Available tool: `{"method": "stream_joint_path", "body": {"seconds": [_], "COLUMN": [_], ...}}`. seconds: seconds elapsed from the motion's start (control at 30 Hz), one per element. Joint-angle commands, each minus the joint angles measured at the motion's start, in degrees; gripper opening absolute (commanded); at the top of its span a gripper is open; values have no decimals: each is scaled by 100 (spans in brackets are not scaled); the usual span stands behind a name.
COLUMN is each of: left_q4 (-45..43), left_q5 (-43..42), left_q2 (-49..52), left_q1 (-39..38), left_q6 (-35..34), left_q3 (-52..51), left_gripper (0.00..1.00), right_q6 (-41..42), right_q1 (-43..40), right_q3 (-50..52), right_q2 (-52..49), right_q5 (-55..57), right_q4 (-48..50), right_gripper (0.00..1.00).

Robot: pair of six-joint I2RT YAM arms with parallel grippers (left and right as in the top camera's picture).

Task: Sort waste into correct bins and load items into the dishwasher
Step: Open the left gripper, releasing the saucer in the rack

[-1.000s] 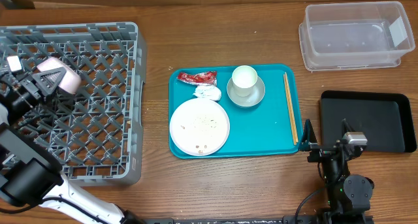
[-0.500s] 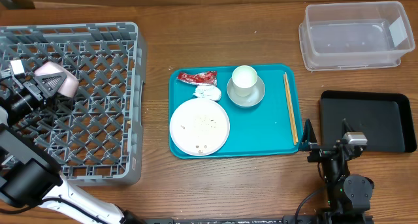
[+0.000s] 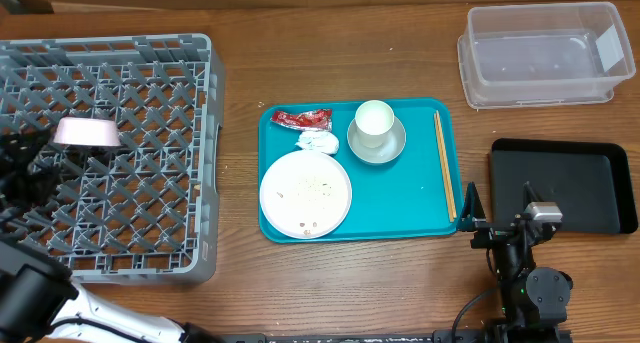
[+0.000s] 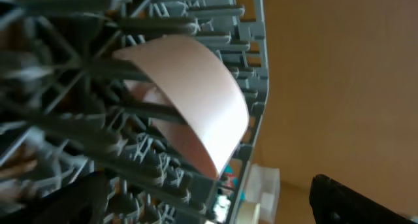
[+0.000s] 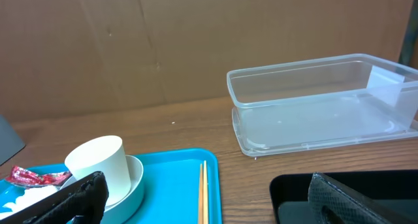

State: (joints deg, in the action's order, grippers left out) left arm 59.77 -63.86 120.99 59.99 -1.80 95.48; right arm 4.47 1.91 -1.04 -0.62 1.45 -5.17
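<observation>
The small white bowl (image 3: pixel 87 133) (image 4: pixel 196 110) lies tipped on its side on the lattice of the grey dishwasher rack (image 3: pixel 150 73). My left gripper (image 3: pixel 28 159) (image 4: pixel 215 208) is open just left of the bowl, holding nothing. On the teal tray (image 3: pixel 400 198) are the red wrapper (image 3: pixel 302 118), the tissue (image 3: pixel 318 141), the large plate (image 3: pixel 305 193) with crumbs, the white cup (image 3: pixel 374 118) standing in the grey bowl (image 3: pixel 378 149), and the chopsticks (image 3: pixel 444 163). My right gripper (image 3: pixel 498 205) (image 5: pixel 209 208) hangs open and empty by the tray's right edge.
A clear plastic tub (image 3: pixel 545 48) (image 5: pixel 326 100) stands at the back right. A black tray (image 3: pixel 565 183) (image 5: pixel 294 198) lies in front of it, beside my right gripper. The rack's low walls (image 4: pixel 251 100) surround my left gripper.
My left gripper opened and let go of the small white bowl, then drew back to the left. The bowl now rests in the rack. The right arm is unchanged.
</observation>
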Motion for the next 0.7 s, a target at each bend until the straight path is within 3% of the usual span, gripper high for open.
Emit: {"method": "stream_joint_path", "body": {"seconds": [0.0, 0.17, 0.3, 0.33, 0.37, 0.5, 0.67], "left_q4": [415, 960, 1036, 1032, 1027, 1023, 1032], "left_q5": [109, 37, -597, -828, -1099, -2068, -1403], "left_q2": [-37, -37, -37, -37, -39, -46, -48], "left_q1": [332, 470, 317, 264, 199, -168, -675], "left_q6": [-164, -164, -114, -44, -31, -153, -164], "left_q3": [636, 1202, 1241, 1241, 1244, 1244, 1244], "left_gripper": [100, 100, 96, 56, 4, 4, 4], "right_q6": [26, 24, 24, 24, 24, 24, 24], "right_q1": [-15, -17, -17, -17, -17, -17, -15], "right_q3": [59, 59, 59, 59, 59, 59, 59], "right_q2": [46, 46, 46, 46, 46, 46, 46], "right_q5": [-9, -9, -9, -9, -9, -9, -9], "right_q4": [42, 42, 42, 42, 42, 42, 42], "right_gripper": [100, 100, 100, 100, 100, 100, 100]}}
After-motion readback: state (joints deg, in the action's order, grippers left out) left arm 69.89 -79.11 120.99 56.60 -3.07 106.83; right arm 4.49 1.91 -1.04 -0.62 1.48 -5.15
